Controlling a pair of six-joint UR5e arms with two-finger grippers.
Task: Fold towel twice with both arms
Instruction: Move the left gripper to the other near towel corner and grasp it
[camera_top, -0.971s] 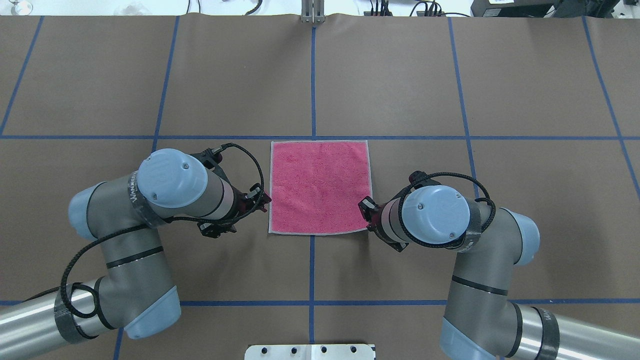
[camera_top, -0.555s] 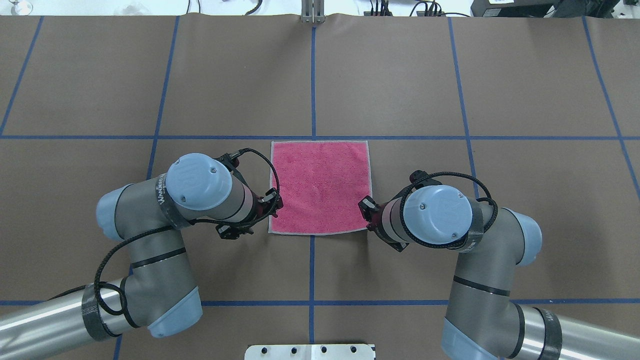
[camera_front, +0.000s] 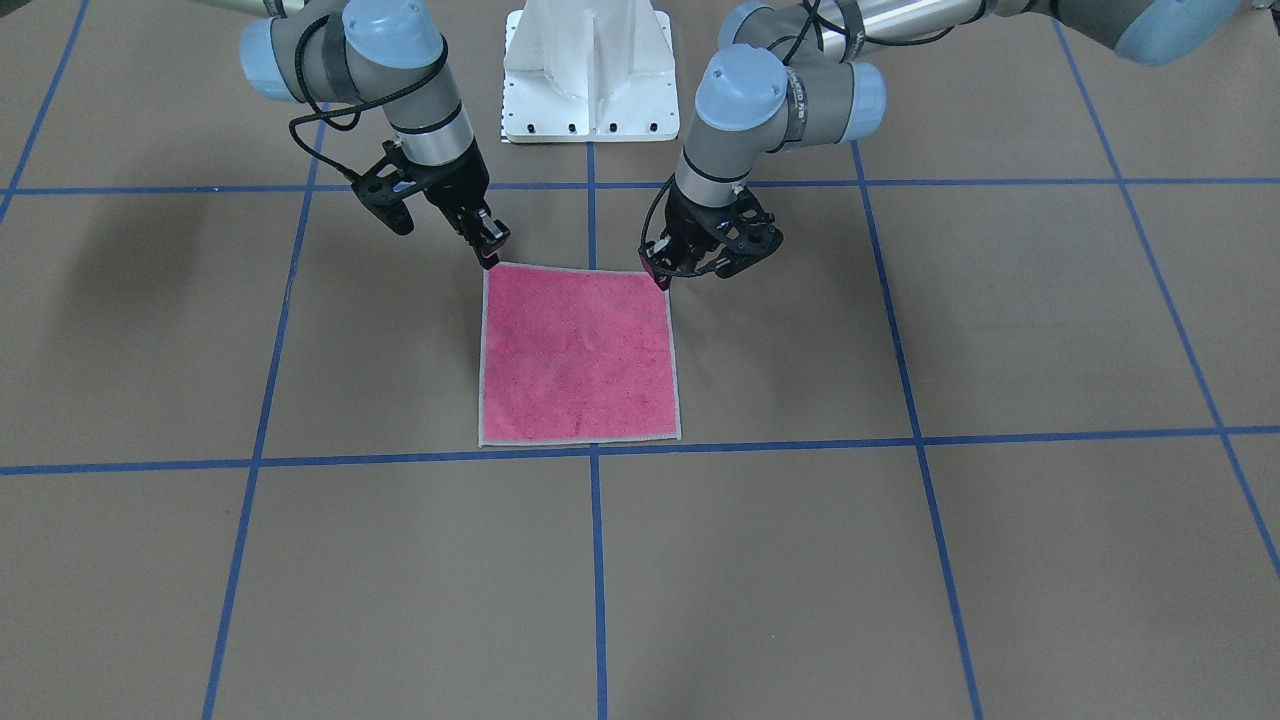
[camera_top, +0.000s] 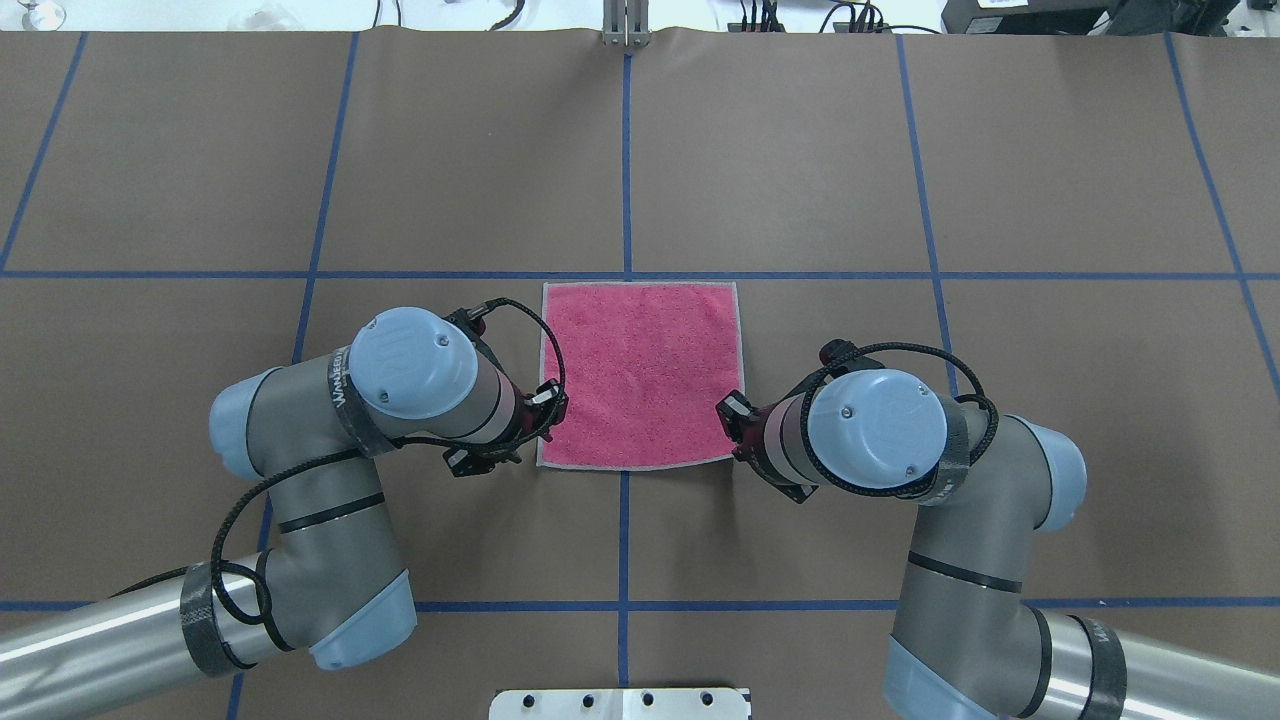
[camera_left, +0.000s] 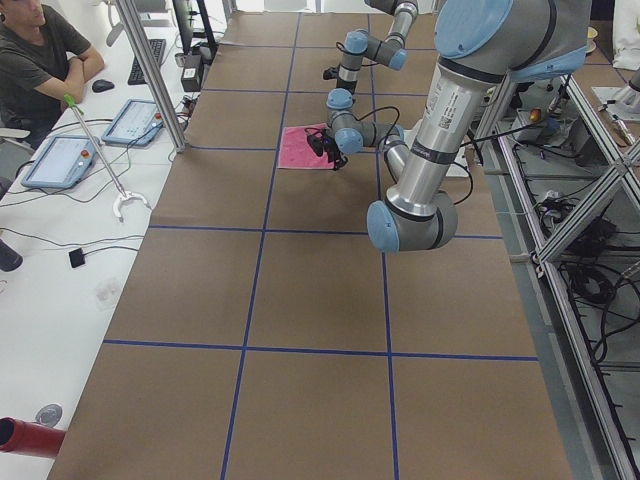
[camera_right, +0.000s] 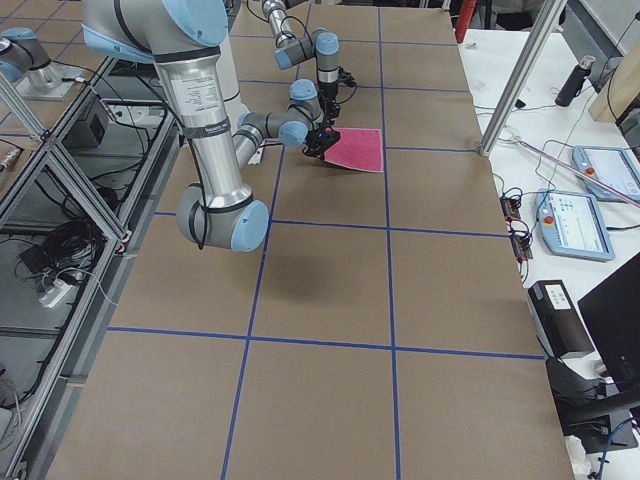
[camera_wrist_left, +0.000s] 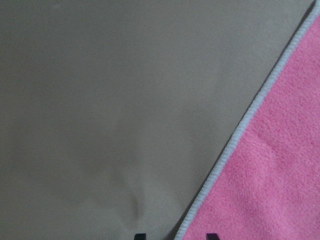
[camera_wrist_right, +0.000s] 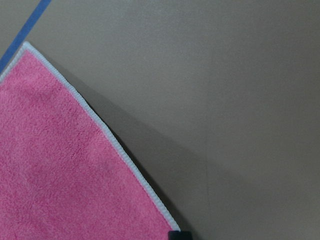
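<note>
The towel lies flat and pink face up on the brown table, its light grey edge showing all round. My left gripper hangs low at the towel's near-left corner. In the left wrist view its two fingertips stand apart, open, on either side of the stitched edge. My right gripper sits at the near-right corner. The right wrist view shows its tips together on the towel's edge, which is raised a little and casts a shadow.
The white pedestal base stands at the table's near edge between the arms. Blue tape lines divide the table into squares. A person sits at a side table with tablets beyond the table's far edge.
My left arm has swung right toward the towel, bringing its gripper from beside the left edge down to the near-left corner. The right arm and the towel have stayed put.
</note>
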